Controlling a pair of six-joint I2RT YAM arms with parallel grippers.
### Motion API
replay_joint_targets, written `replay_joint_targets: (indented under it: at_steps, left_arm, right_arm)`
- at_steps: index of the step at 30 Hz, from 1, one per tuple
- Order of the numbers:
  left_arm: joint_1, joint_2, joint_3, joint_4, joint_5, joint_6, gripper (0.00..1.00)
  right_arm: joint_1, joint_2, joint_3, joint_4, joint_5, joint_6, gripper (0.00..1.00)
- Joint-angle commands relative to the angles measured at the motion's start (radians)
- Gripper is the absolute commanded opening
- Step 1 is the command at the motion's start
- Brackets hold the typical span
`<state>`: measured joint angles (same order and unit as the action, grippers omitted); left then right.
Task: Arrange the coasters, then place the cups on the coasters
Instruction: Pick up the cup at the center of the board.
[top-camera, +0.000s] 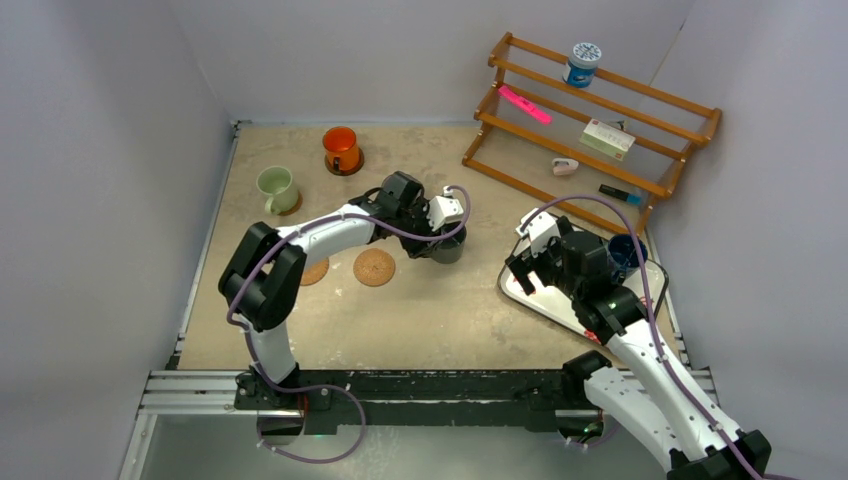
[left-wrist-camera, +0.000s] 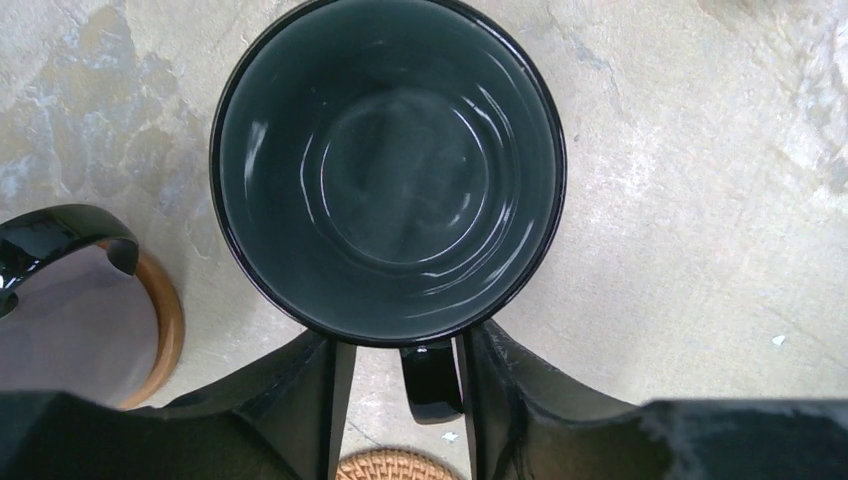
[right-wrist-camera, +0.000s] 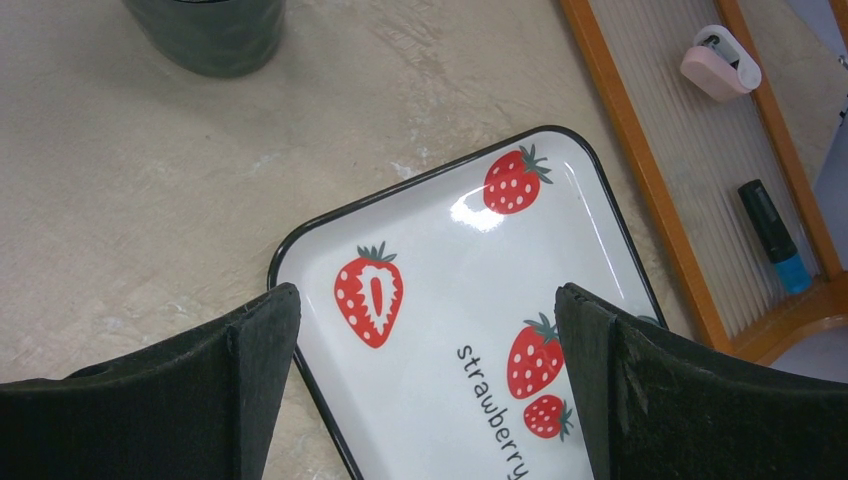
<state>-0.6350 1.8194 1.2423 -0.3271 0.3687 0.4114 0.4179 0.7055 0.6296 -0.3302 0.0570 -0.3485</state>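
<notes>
Left tool (left-wrist-camera: 405, 345) narrow, right tool (right-wrist-camera: 428, 300) wide

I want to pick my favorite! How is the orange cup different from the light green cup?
The orange cup is bright, the green cup pale. The orange cup sits on a dark coaster, the green cup on a lighter coaster. The orange cup stands farther back than the green cup. Both are upright.

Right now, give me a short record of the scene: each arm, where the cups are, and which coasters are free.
Left fingers: straddling the handle of the dark grey-teal cup; grip unclear
Right fingers: open, above the strawberry tray
Cups on coasters: orange cup, pale green cup
Blue cup: on the tray's far corner
Free: two cork coasters, one partly hidden by the left arm
</notes>
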Motion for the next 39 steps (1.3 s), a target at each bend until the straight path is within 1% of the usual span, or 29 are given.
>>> replay_joint_targets:
  at_steps: [1, 6, 11, 12, 17, 23, 32, 39]
  left_arm:
    - [0.01, 0.005, 0.039, 0.037, 0.035, 0.0, 0.39]
    - [0.01, 0.007, 0.037, 0.04, 0.034, 0.0, 0.23]
    - [0.011, 0.012, 0.037, 0.038, 0.039, 0.0, 0.02]
    - [0.009, 0.011, 0.037, 0.037, 0.04, 0.001, 0.0]
    - [0.012, -0.004, 0.033, 0.033, 0.055, 0.004, 0.0]
    - [0.02, -0.07, 0.015, 0.035, 0.056, 0.002, 0.0]
    - [0.082, -0.21, -0.001, 0.001, 0.082, -0.003, 0.0]
    - [0.143, -0.358, -0.053, -0.012, 0.067, -0.018, 0.0]
  right_arm:
    - [-0.004, -0.014, -0.008, 0.011, -0.015, 0.003, 0.99]
    - [-0.004, -0.013, -0.007, 0.01, -0.019, 0.002, 0.99]
    - [-0.004, -0.012, -0.008, 0.01, -0.02, 0.001, 0.99]
    - [-0.004, -0.013, -0.007, 0.009, -0.02, 0.001, 0.99]
    - [-0.004, -0.015, -0.006, 0.008, -0.022, 0.001, 0.99]
    - [-0.003, -0.028, 0.001, -0.001, -0.018, -0.002, 0.99]
    - [-0.004, -0.053, 0.025, -0.023, -0.019, -0.01, 0.99]
    - [-0.003, -0.006, 0.047, -0.065, -0.009, -0.022, 0.99]
